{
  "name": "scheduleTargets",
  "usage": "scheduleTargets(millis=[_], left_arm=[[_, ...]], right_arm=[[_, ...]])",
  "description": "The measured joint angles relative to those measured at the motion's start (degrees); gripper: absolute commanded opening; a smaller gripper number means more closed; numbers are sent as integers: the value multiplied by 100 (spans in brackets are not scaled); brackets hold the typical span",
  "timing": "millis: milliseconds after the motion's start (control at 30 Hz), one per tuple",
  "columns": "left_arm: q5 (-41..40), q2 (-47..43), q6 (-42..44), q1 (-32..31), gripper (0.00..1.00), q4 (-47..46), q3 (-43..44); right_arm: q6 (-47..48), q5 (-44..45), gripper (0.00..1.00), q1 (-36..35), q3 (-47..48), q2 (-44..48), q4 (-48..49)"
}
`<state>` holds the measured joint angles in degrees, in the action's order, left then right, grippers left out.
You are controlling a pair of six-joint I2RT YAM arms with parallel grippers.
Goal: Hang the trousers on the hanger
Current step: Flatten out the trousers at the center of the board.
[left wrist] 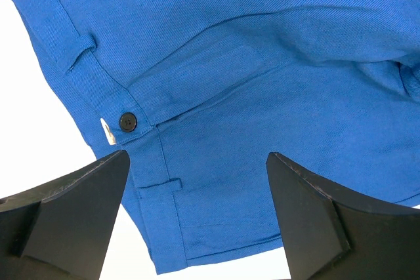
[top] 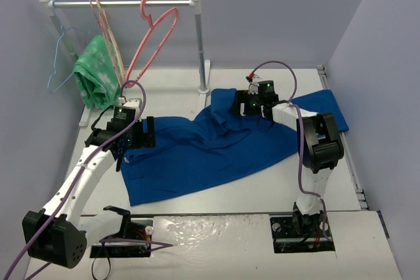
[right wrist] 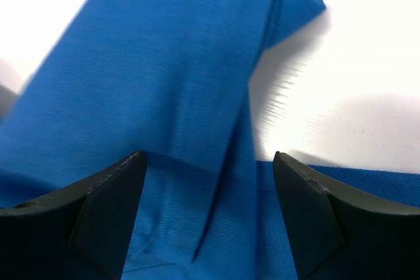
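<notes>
Barely beginning: hovering left gripper [left wrist: 197, 162] and right gripper [right wrist: 209, 159], wide open, empty, over royal-blue cloth trousers [top: 210, 152]; leaving pink plastic hanger [top: 175, 16] bare.

Left end effector [left wrist: 195, 155], right [right wrist: 209, 155]: agape

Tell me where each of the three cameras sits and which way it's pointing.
Top external: fixed above and behind the arm bases, looking down and forward over the table to the rail with the hanger; both arms show, left tool and right tool over the trousers.
Left wrist: on the left arm, facing down at the trousers' buttoned waist; its two open fingers show.
Right wrist: on the right arm, facing down at a trouser leg; its open fingers show.
Shared: all three show the blue trousers.
</notes>
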<state>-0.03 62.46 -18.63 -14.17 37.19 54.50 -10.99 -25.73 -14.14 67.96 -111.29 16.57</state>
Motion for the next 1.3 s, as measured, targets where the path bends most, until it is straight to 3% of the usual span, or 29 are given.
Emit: scheduleTargets(millis=[300, 633, 1067, 1300], left_arm=[[0, 0, 0, 0, 83, 0, 0], [0, 0, 0, 0, 83, 0, 0], [2, 0, 0, 0, 83, 0, 0], [4, 0, 2, 0, 83, 0, 0]], right_arm=[[-13, -528, 65, 5, 101, -249, 238], [5, -1016, 65, -93, 436, -409, 340], [86, -574, 72, -171, 632, -598, 112], [97, -273, 69, -182, 624, -598, 108]])
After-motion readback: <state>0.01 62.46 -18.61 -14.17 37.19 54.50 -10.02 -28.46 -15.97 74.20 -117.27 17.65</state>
